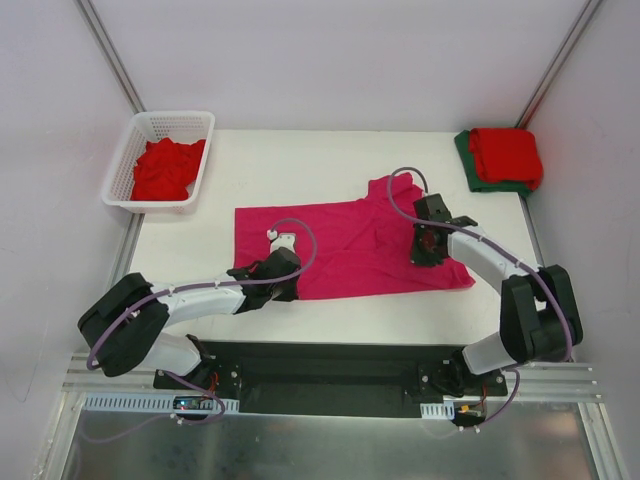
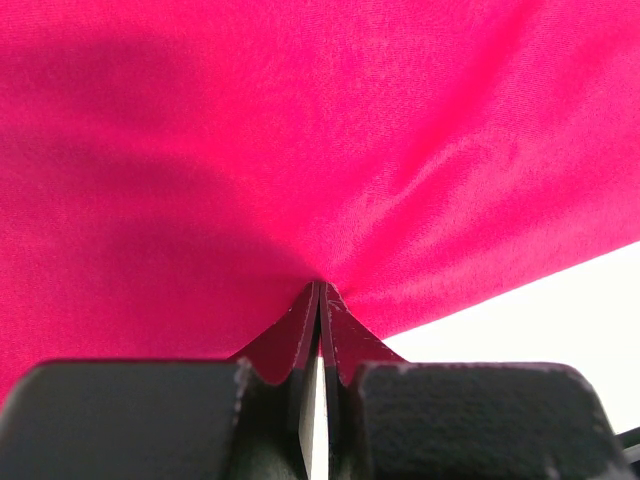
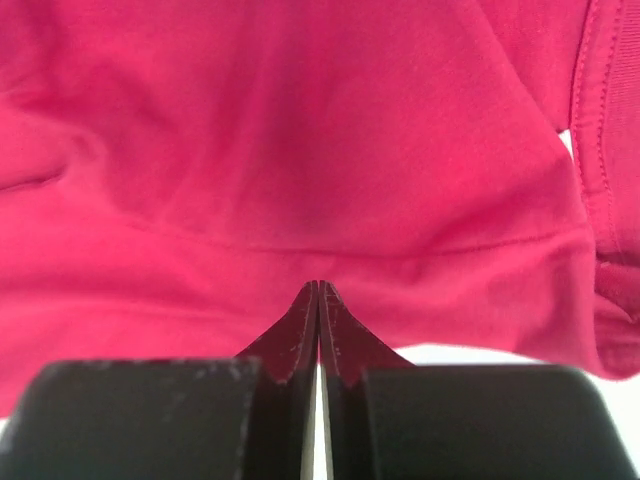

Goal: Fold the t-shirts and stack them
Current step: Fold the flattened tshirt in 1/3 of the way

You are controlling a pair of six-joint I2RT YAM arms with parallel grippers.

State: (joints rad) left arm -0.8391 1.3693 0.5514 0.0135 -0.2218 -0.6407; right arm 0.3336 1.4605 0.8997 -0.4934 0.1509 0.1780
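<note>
- Pink shirt (image 1: 350, 245): soft magenta knit, spread flat mid-tabletop, smooth at left, rumpled at right, with one sleeve pointing to the far side.
- Left fingers (image 2: 300, 335): black, tapered, pressed together, pinching the pink shirt's near-left edge; creases fan out from the tips.
- Right fingers (image 3: 337, 335): the same shape, pressed together, pinching a fold at the shirt's right side.
- Basket (image 1: 195, 120): white plastic lattice, rectangular, at the far-left corner; it holds a crumpled red shirt (image 1: 165, 168).
- Folded red shirt (image 1: 506, 155): lies on a green shirt (image 1: 466, 150) at the far-right corner.
- Tabletop (image 1: 300, 160): white, matte.
- Walls (image 1: 330, 60): pale, plain panels.
</note>
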